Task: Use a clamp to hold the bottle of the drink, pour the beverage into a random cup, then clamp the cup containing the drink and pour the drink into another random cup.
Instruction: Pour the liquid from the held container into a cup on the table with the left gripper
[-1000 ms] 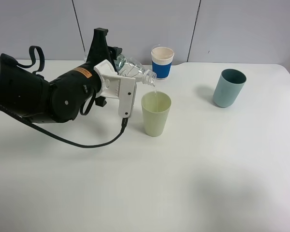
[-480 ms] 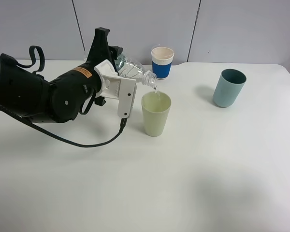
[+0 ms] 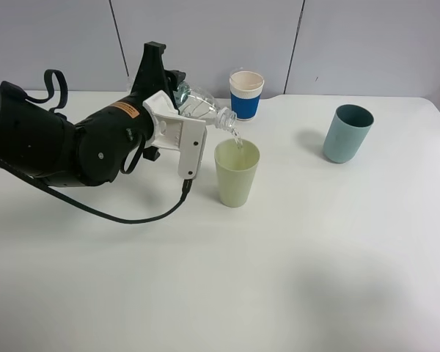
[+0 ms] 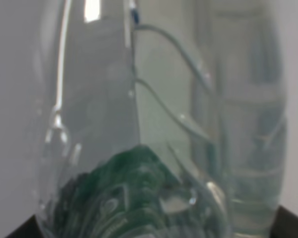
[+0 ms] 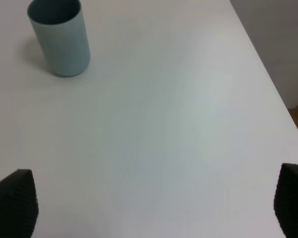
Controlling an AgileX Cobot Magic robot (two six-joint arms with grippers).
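From the high camera I had the left arm lying across the left half of the frame. It was bulky and black, with a cable looping under it onto the desk (image 3: 293, 257). Its wrist was rolled over so that the left hand (image 3: 173, 92) reached toward the upper middle, clamped on the bottle (image 3: 199, 105). One black finger (image 3: 150, 62) stuck up above the bottle. The bottle was tipped neck-down to the right, its open mouth just above the rim of the yellow-green tumbler (image 3: 236, 177). A thin thread of the beverage (image 3: 237, 140) fell from the mouth into that tumbler. The tumbler stood upright near the centre. The white cup with the blue band (image 3: 246, 95) stood behind it at the desk's far edge, apart from it. The teal tumbler (image 3: 347, 133) stood well off at the upper right.

On the left wrist camera the bottle (image 4: 159, 114) filled almost the whole picture, blurred and very close. I could make out its ribs and the dark green label (image 4: 121, 201). I could see only the dark tips of the fingers (image 4: 290, 223) at either side of it.

On the right wrist camera the right hand (image 5: 151, 203) was spread wide with nothing between its two black fingertips (image 5: 12, 201). It hung over bare desk (image 5: 164, 114), with the teal tumbler (image 5: 59, 37) well ahead of it.
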